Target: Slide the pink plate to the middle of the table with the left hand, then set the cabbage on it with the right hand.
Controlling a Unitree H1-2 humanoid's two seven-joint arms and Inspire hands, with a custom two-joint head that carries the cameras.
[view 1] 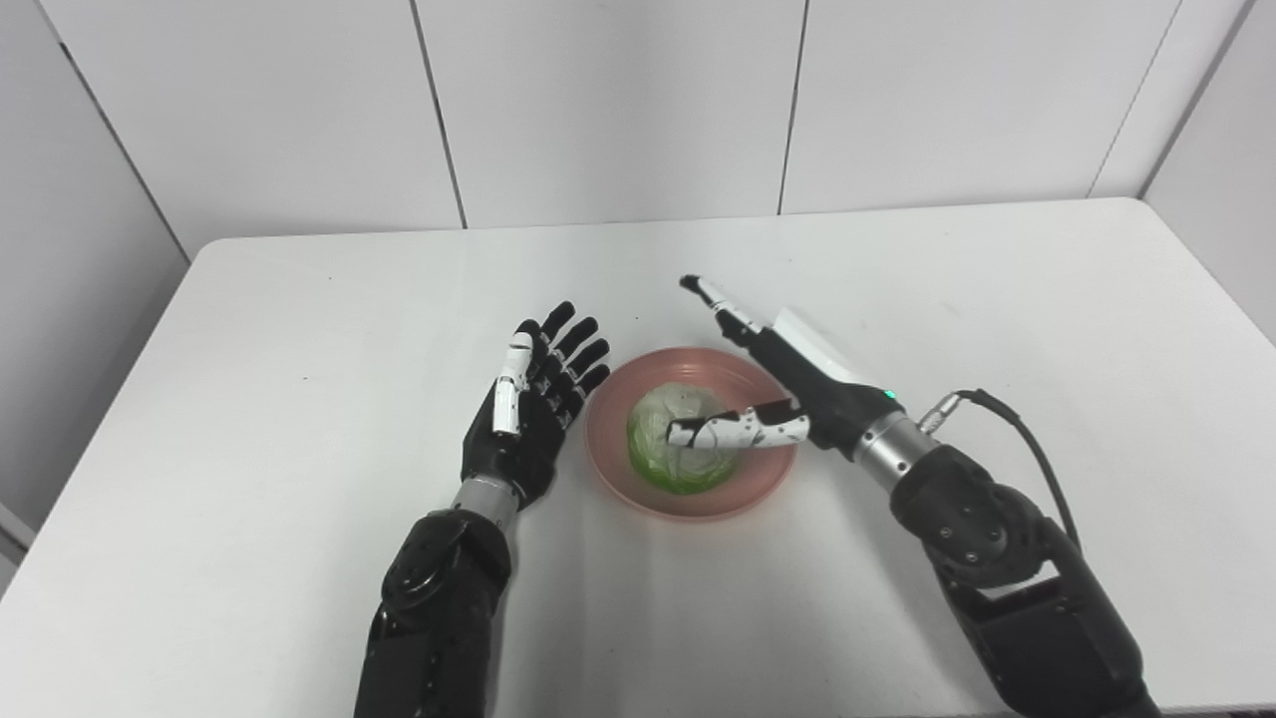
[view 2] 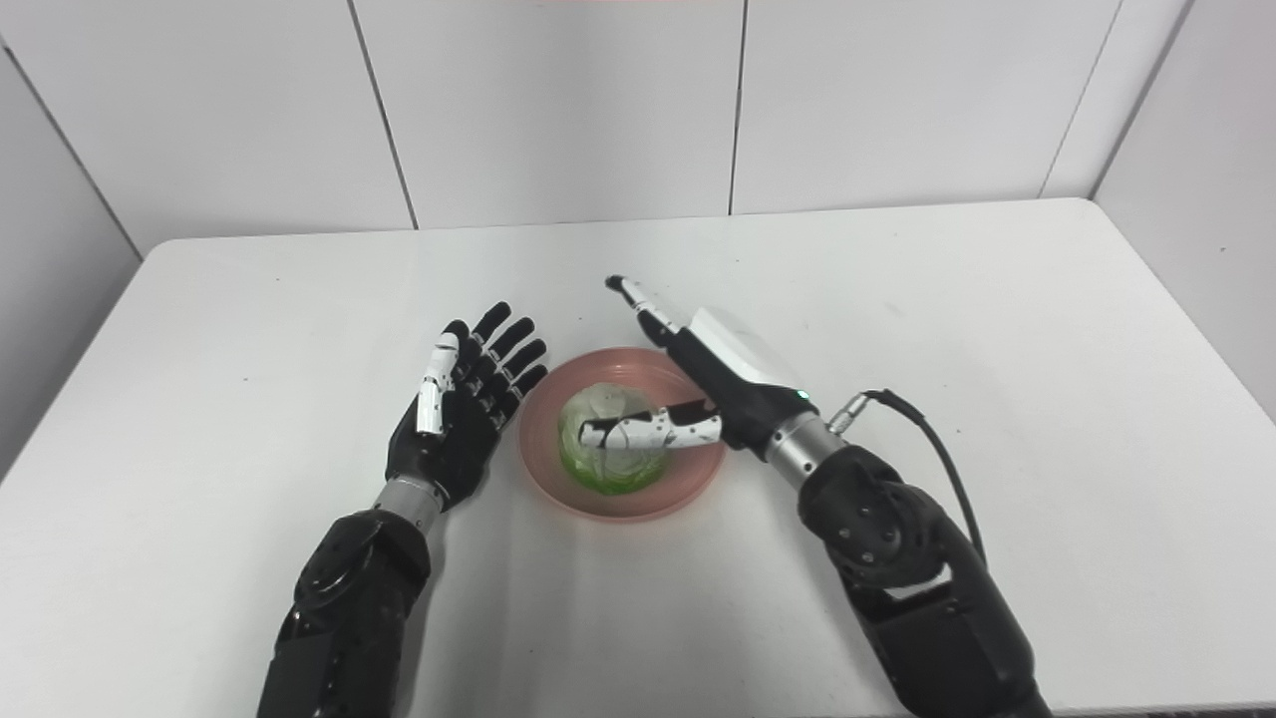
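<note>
My pale green cabbage head (view 1: pixel 680 451) sits on the round pink plate (view 1: pixel 616 469) mid-table, my right hand (view 1: pixel 788 384) spread open at its three o'clock, left hand (view 1: pixel 533 404) open at nine — next I'd lift clear.

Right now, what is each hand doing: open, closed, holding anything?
Left hand: open, holding nothing, beside the plate.
Right hand: open over the cabbage, not gripping it.
</note>
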